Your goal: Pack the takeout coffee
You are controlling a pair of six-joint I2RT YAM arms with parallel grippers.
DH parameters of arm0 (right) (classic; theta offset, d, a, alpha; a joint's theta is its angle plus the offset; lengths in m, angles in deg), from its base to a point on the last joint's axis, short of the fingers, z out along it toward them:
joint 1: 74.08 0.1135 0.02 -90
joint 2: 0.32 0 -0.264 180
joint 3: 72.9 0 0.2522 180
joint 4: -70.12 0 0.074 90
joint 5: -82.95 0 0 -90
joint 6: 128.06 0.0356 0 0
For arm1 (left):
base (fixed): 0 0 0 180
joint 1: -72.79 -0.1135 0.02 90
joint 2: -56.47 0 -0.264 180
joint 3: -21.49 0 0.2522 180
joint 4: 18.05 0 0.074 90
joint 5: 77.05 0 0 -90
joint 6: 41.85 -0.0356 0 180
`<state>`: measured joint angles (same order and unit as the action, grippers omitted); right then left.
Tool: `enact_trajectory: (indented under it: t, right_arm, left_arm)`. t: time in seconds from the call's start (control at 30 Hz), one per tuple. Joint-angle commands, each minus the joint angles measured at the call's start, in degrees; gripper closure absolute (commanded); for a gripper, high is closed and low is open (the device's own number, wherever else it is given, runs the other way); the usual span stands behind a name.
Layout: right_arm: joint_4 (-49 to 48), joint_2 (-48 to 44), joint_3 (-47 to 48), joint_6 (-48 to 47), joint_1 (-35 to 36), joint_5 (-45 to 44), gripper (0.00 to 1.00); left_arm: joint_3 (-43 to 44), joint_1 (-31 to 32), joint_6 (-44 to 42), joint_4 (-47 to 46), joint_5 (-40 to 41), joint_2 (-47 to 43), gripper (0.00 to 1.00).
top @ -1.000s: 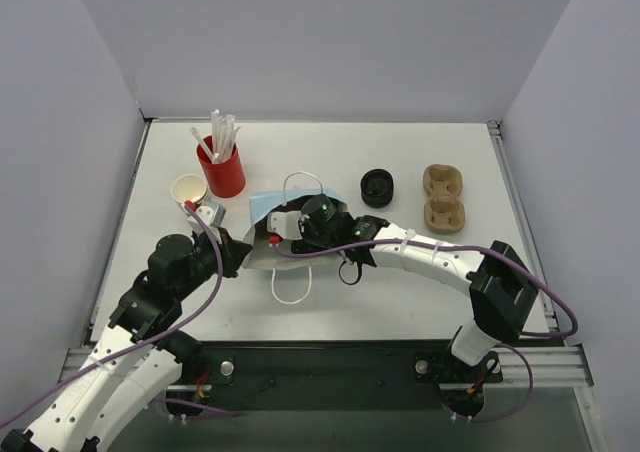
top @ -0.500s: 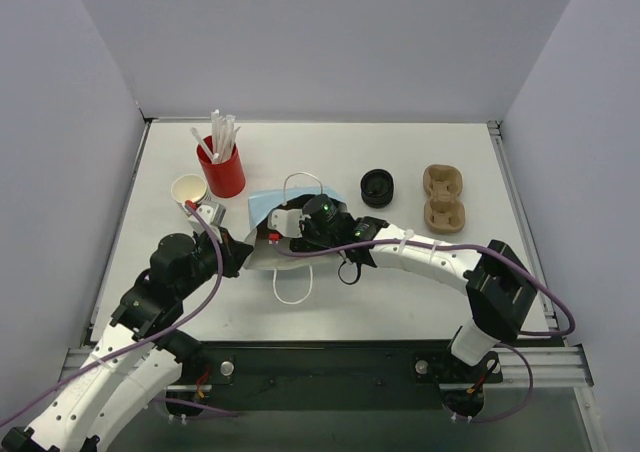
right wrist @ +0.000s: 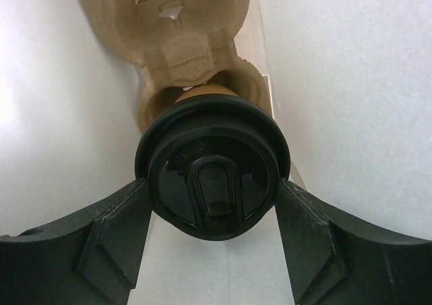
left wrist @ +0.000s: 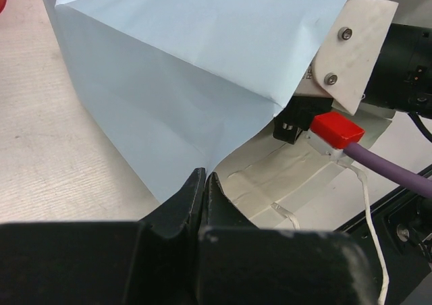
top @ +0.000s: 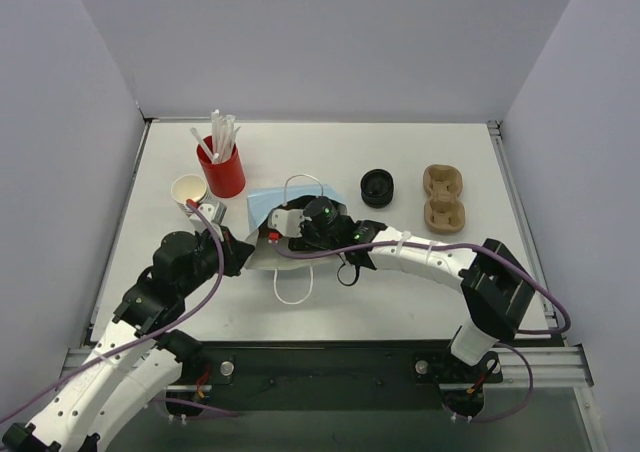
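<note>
A light blue paper bag stands upright mid-table, mouth open upward. My left gripper is shut on the bag's left mouth edge and holds it open. My right gripper is reached inside the bag, its fingers pressed on both sides of the takeout coffee, a tan cup with a black lid. The cup's base sits at a socket of the brown cardboard carrier inside the bag. In the top view the right wrist and the left gripper show at the bag's mouth.
A red cup of white straws and a cream lidless cup stand at the back left. Loose black lids and a second cardboard carrier lie to the right. The bag's white handle loops toward me.
The right wrist has edged slightly left, further into the bag. The left gripper keeps its hold on the bag edge.
</note>
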<state>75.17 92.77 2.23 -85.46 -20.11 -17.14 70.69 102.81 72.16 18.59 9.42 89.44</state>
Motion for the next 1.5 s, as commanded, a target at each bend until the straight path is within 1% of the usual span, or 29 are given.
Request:
enact_trajectory:
  t: [0.0,0.17,0.43,0.57,0.73,0.8,0.93,1.33,1.43,1.47]
  right_arm:
    - [-3.9,2.2,-0.6,2.0,-1.2,-2.5,0.63]
    - [-5.4,3.9,-1.0,3.0,-1.4,-4.2,0.63]
    - [-6.9,4.8,-1.3,4.6,-1.8,-5.6,0.59]
    - [-7.9,4.9,-1.8,4.5,-1.9,-4.3,0.59]
    - [-8.3,6.3,-0.8,5.5,-1.9,-6.8,0.52]
    - [-8.1,6.4,-0.5,6.0,-2.1,-6.7,0.52]
    - [-7.5,6.9,0.8,7.4,-2.3,-7.0,0.55]
    - [-8.1,9.3,2.9,9.6,-3.3,-6.9,0.55]
    - [-8.3,9.5,3.0,9.9,-3.4,-7.0,0.52]
    - [-8.6,9.6,3.1,10.0,-3.4,-6.9,0.49]
  left_arm:
    - [0.2,0.1,1.0,-2.0,-0.6,0.6,1.0]
    - [0.4,0.1,1.4,-1.6,-0.7,0.9,1.0]
    - [0.7,0.1,2.0,-1.6,-0.4,1.7,1.0]
    - [0.9,0.1,2.0,-1.4,-0.3,1.7,1.0]
    - [1.0,0.1,1.8,-1.3,-0.4,1.8,1.0]
    - [1.0,0.1,1.8,-1.3,-0.4,1.9,1.0]
    - [0.9,0.1,1.7,-1.3,-0.6,1.7,1.0]
    - [0.4,0.1,1.6,-1.6,-1.1,2.0,1.0]
    - [0.6,0.1,1.5,-1.7,-1.4,2.4,1.0]
    - [0.7,0.1,1.5,-1.8,-1.4,2.6,1.0]
